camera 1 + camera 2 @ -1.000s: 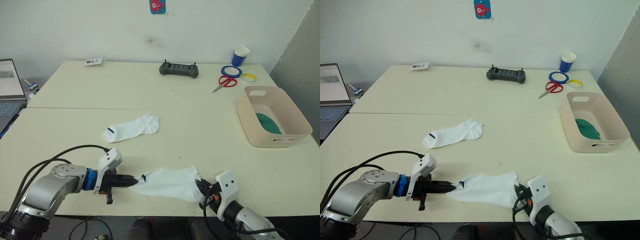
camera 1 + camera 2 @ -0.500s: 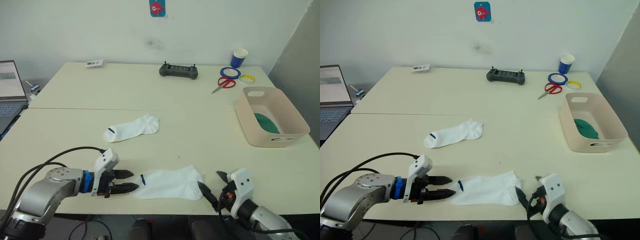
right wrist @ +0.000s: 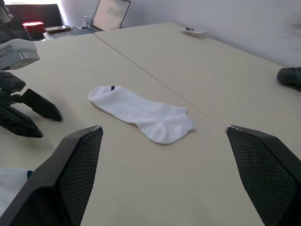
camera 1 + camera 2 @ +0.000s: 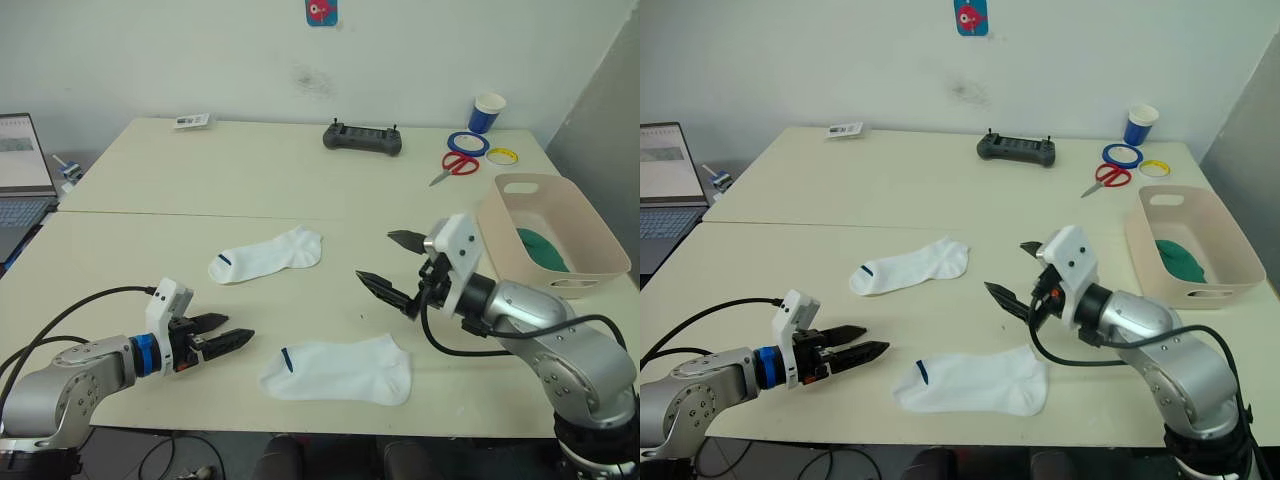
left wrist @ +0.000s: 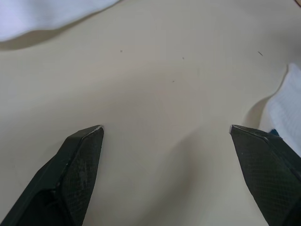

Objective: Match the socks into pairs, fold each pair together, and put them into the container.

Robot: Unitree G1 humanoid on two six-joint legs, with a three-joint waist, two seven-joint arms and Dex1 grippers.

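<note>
Two white socks with a dark blue cuff stripe lie flat on the table, one near the front edge [image 4: 340,368] and one further back [image 4: 268,256]. My left gripper [image 4: 225,340] rests low on the table just left of the front sock's cuff, open and empty; its wrist view shows that cuff [image 5: 287,113] beside one finger. My right gripper [image 4: 385,262] hovers above the table between the socks and the container [image 4: 585,262], open and empty, facing the far sock [image 3: 141,113]. A dark green sock [image 4: 540,248] lies inside the beige-pink container.
At the back stand a black controller [image 4: 362,138], red scissors [image 4: 455,165], blue and yellow tape rolls [image 4: 468,143] and a blue-and-white paper cup [image 4: 487,112]. A laptop [image 4: 22,180] sits at the far left, a small card [image 4: 190,121] at the back left.
Both grippers have opened and let go of the front white sock, which now lies flat. The left gripper drew back leftward. The right arm rose and moved toward the table's middle.
</note>
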